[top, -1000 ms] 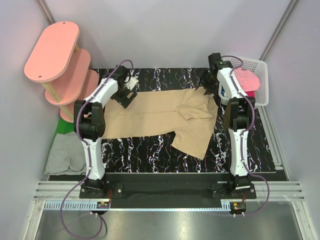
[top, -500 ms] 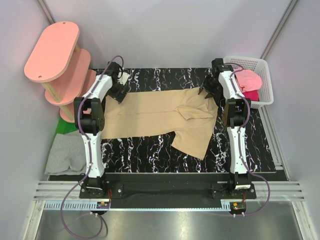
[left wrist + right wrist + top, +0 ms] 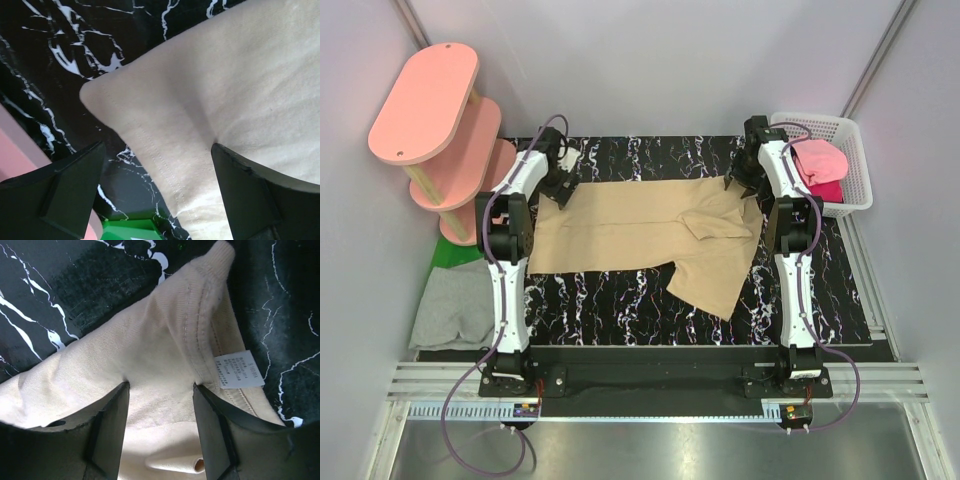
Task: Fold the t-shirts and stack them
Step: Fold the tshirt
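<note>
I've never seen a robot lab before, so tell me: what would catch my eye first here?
A tan t-shirt lies spread across the black marbled table, the left pincer open over one far corner and the right pincer at its collar. Pink oval shelves stand at the left; a white basket of pink shirts sits at the far right.

The left arm [image 3: 506, 240] and right arm [image 3: 790, 240] both stretch far forward from their bases. The left gripper [image 3: 157, 150] points down, jaws spread wide. The right gripper [image 3: 161, 390] points down, jaws partway apart, grip unclear.
</note>
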Tool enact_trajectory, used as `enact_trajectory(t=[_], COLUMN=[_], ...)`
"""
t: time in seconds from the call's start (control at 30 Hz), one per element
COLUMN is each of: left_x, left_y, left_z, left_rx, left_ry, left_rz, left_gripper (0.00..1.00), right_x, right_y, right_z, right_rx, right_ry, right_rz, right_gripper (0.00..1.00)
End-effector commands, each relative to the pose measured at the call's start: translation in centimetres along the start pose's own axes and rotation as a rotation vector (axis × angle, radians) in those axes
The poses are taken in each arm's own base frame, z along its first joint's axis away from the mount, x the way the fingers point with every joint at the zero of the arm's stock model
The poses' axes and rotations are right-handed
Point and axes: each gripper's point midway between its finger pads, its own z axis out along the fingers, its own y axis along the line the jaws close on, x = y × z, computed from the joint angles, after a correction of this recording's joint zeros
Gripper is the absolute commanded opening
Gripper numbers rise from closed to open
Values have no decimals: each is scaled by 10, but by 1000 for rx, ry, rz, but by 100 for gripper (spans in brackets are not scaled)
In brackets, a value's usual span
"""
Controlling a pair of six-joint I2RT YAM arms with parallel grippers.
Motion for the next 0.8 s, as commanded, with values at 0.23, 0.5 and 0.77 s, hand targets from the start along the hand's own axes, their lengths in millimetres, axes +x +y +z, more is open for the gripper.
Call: enact_trajectory(t=[0.23,0.5,0.77], left_x=[-25,-32,-46], left_y=[12,24,35], left_z=[0,16,-35], left_rx=[-33,-93,-111], left_ry=[-60,-48,-142], left_rz=[-16,-14,-93], left_gripper=[94,95,98], right_x=[-15,-28,-60], right_y=[18,22,58], right_z=[-37,-14,-79], right_rx=[-46,-81,-224], right_ry=[-73,-90,-238], right_rz=[-46,0,-45], right_gripper=[68,69,71])
